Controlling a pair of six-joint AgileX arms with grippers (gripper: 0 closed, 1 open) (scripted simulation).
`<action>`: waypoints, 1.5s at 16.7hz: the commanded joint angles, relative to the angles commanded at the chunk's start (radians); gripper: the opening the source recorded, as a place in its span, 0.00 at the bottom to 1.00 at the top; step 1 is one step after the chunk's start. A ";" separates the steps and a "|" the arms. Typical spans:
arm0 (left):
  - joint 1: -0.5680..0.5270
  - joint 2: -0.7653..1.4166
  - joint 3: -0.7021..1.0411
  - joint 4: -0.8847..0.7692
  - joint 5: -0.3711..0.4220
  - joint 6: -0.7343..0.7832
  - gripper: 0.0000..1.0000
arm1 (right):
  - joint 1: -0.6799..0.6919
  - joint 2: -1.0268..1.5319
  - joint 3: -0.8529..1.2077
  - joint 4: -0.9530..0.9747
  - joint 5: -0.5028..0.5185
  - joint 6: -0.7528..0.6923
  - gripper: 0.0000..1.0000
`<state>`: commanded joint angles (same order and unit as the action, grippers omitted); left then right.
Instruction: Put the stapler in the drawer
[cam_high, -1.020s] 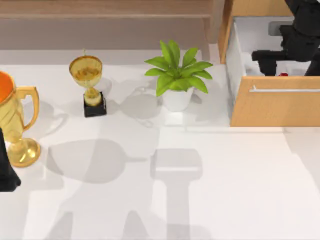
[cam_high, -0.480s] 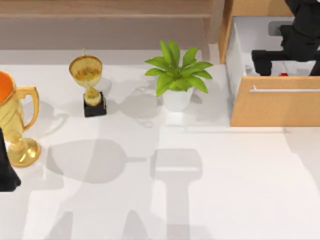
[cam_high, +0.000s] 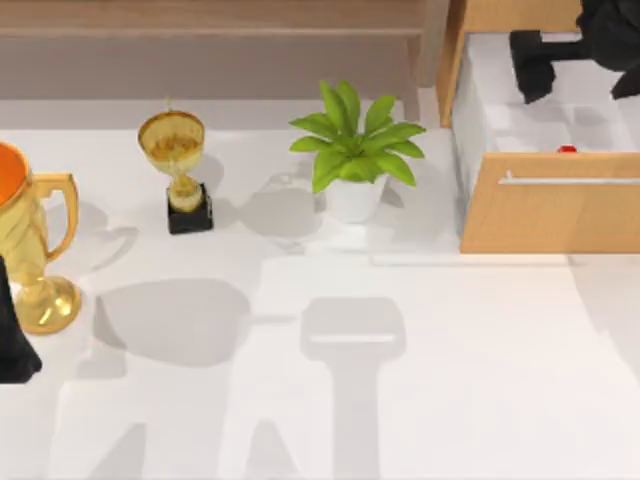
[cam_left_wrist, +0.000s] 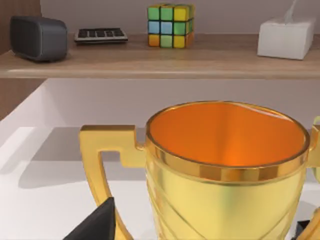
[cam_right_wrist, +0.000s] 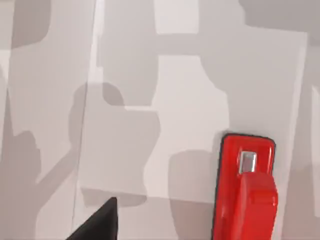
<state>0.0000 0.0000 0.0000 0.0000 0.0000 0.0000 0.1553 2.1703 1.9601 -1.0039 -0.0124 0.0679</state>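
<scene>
Now the stapler lies inside the drawer.

Drawer front hides most of stapler.

The stapler lies in the drawer, seemingly just behind its front, right of the plant.

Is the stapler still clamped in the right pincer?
No, the stapler lies free on the drawer floor, with the right pincer raised clear of it.
</scene>
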 joint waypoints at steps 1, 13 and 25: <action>0.000 0.000 0.000 0.000 0.000 0.000 1.00 | 0.018 -0.052 -0.055 0.082 -0.006 -0.028 1.00; 0.000 0.000 0.000 0.000 0.000 0.000 1.00 | 0.327 -0.460 -1.007 1.405 0.028 -0.713 1.00; 0.000 0.000 0.000 0.000 0.000 0.000 1.00 | 0.262 -0.258 -1.700 2.613 0.325 -1.518 1.00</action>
<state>0.0000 0.0000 0.0000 0.0000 0.0000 0.0000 0.4169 1.9121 0.2602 1.6094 0.3126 -1.4502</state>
